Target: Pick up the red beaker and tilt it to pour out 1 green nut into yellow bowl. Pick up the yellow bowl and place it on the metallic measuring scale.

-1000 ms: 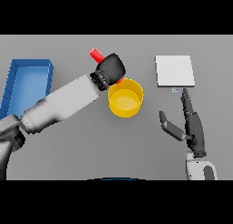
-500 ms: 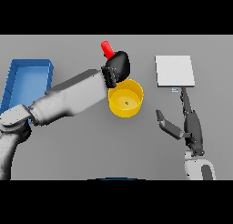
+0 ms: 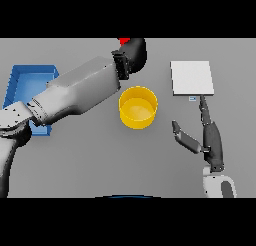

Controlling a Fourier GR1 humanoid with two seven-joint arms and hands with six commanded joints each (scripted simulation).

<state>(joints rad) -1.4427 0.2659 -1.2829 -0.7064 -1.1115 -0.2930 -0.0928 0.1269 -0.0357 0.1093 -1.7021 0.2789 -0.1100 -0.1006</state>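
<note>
My left hand [image 3: 135, 54] is shut on the red beaker [image 3: 124, 41], held above and behind the yellow bowl [image 3: 138, 107]. Only a small red part of the beaker shows at the top of the scene; the rest is hidden by the hand or cut off by the top edge of the picture. The bowl stands on the table at the centre, and I cannot make out a nut in it. The metallic measuring scale [image 3: 192, 77] is a flat light square at the right back. My right hand [image 3: 210, 135] is open, fingers straight, to the right of the bowl and in front of the scale.
A blue tray [image 3: 26, 87] lies at the left, partly covered by my left forearm [image 3: 80, 92]. The forearm reaches diagonally from the lower left to the bowl.
My left hand has lifted the beaker up and to the right, from beside the bowl's left rim to behind it. The right hand has barely moved.
</note>
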